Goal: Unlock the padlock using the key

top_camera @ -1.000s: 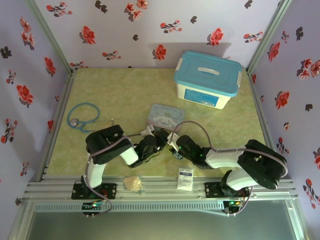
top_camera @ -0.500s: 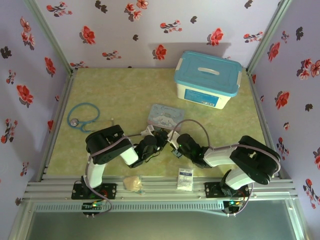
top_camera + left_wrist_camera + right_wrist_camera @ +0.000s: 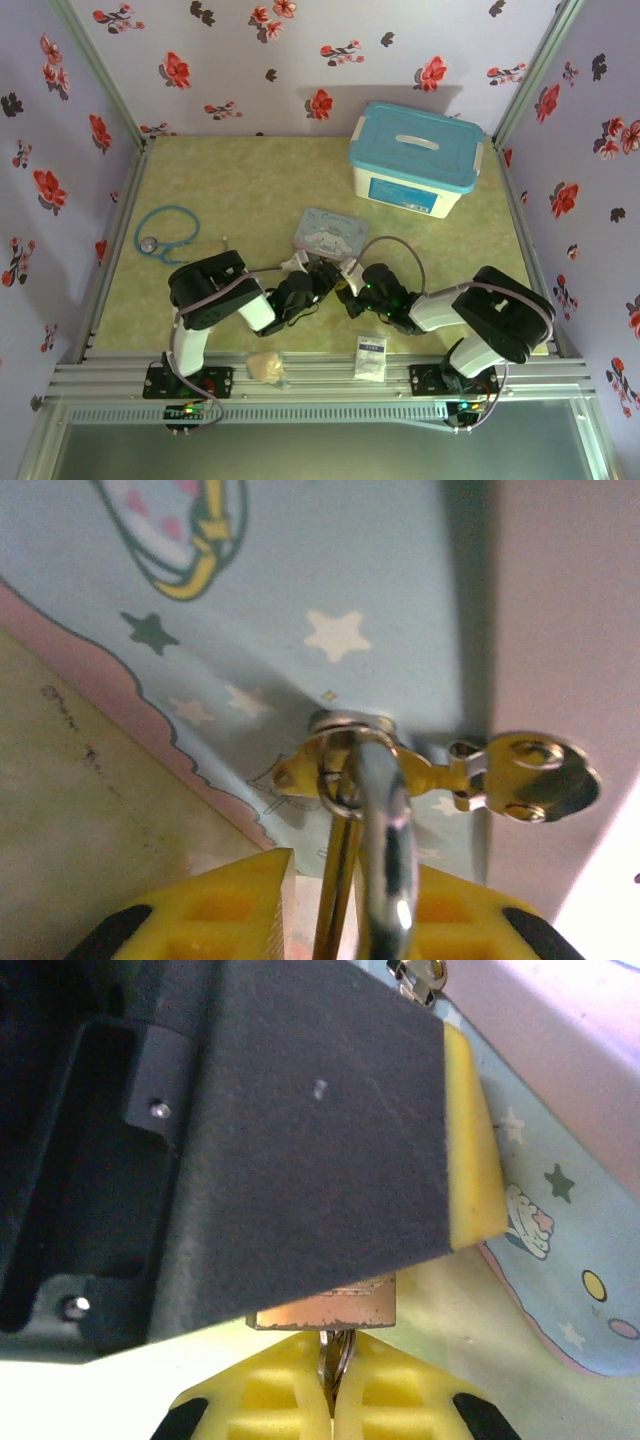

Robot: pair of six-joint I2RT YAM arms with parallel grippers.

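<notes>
While a beige lump (image 3: pixel 265 366) and a white packet (image 3: pixel 370 357) lie on the near rail (image 3: pixel 320 385), the two grippers meet just beyond them at mid-table. The right gripper (image 3: pixel 347 288) pinches the key (image 3: pixel 336 1350) between yellow fingertips pressed together, and the key touches the edge of the padlock (image 3: pixel 325 1310). The left gripper (image 3: pixel 320 279) clamps the padlock's brass body; the shackle (image 3: pixel 383 810) rises between its fingers with a small ring (image 3: pixel 335 780) on it. Just behind lies the blue tin (image 3: pixel 335 232). A stethoscope (image 3: pixel 165 236) lies to the left, and a blue-lidded box (image 3: pixel 415 160) stands far right.
</notes>
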